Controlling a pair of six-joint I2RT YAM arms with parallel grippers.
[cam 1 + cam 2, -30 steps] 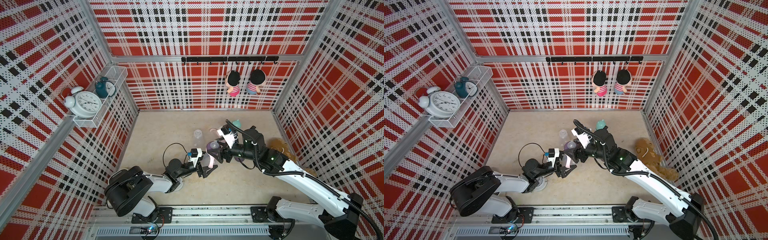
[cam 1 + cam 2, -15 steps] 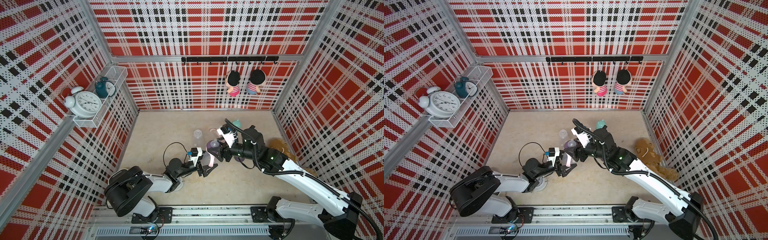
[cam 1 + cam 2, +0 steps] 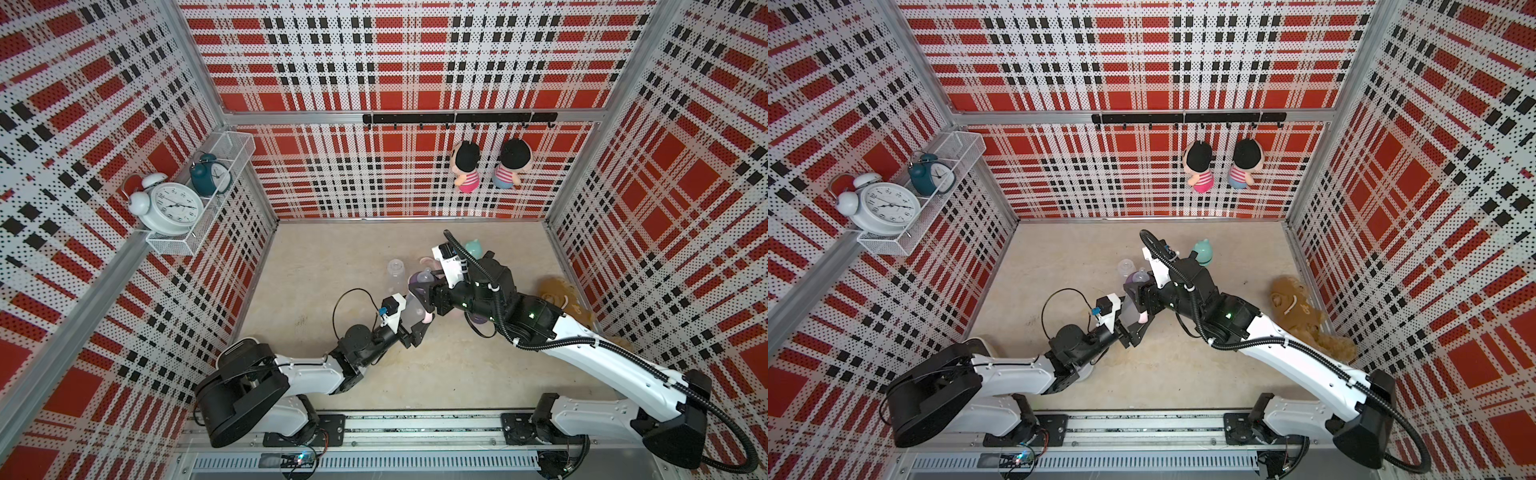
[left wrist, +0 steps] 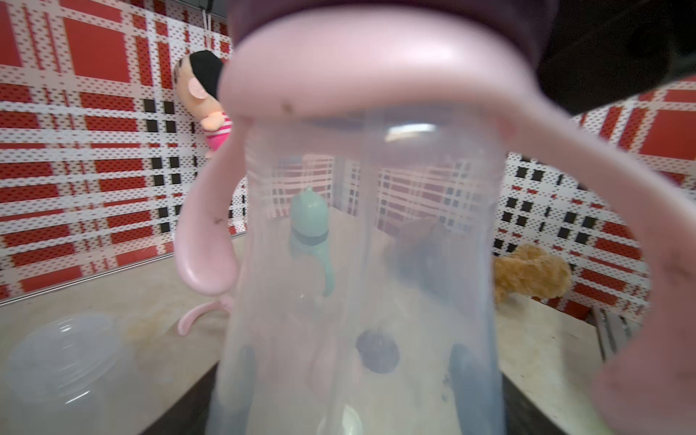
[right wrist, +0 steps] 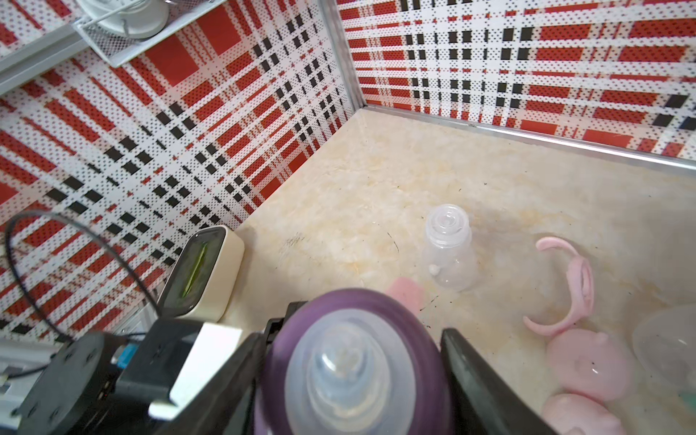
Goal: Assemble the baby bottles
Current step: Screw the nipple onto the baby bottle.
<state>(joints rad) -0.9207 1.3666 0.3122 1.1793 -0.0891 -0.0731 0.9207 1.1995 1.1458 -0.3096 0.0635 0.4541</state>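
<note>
While the left gripper [image 3: 409, 328] pinches a clear bottle [image 3: 413, 307] low on its body near the middle of the table [image 3: 332, 257], the right gripper [image 5: 354, 376] presses its jaws on both sides of the purple collar [image 5: 361, 301] on the bottle's top. A pink handle ring [image 4: 339, 75] sits under that collar. A spare bottle [image 3: 395, 272] stands at 11 o'clock from it, a teal bottle [image 3: 1202, 251] at 2 o'clock, a brown toy [image 3: 557, 295] at 3 o'clock
</note>
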